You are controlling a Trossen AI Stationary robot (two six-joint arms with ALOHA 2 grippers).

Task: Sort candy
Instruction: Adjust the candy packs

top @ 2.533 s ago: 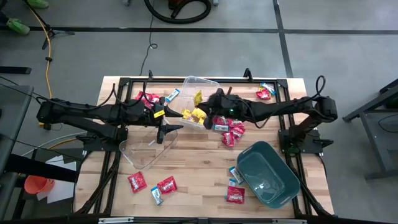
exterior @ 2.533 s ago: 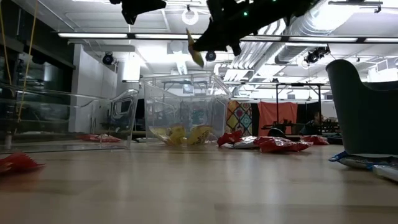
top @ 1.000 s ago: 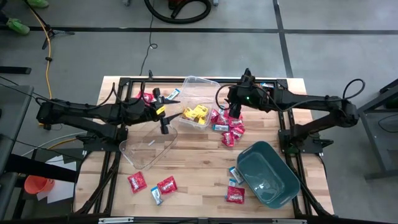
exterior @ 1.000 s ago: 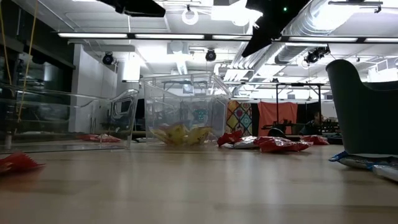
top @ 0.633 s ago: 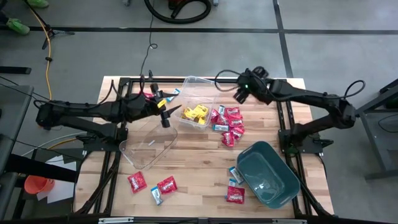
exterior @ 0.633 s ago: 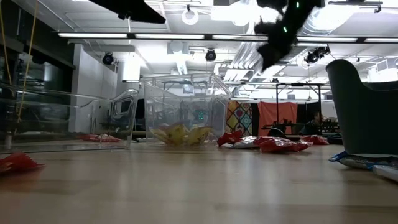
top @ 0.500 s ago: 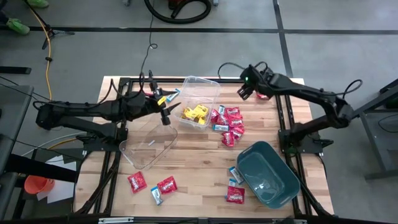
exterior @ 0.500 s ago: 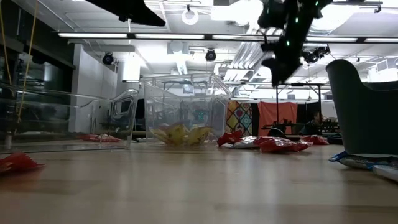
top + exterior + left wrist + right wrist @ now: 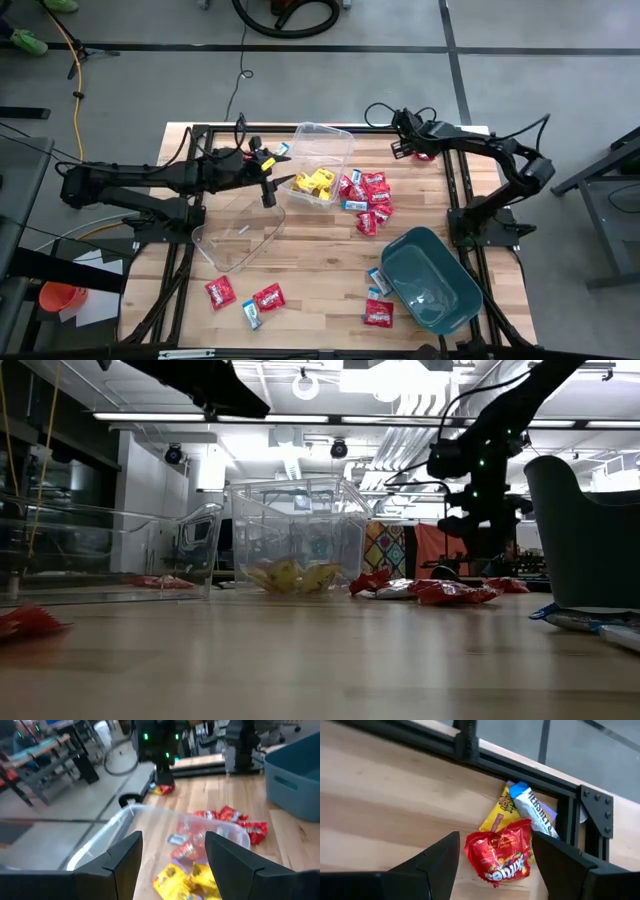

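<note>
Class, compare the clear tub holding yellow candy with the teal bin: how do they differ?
The clear tub is see-through; the teal bin is opaque. The clear tub holds yellow candy; the teal bin shows no candy inside. The tub sits at the table's far edge, the bin at the near right corner. Both are open-topped.

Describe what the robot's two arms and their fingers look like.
Both arms are dark, slim and jointed, with black cables looping along them. The left gripper carries a small yellow tag near its wrist; the right gripper shows a green indicator light on its body in the low view. In the wrist views the fingers are matte dark, broad and flat, with angled, tapering edges.
</note>
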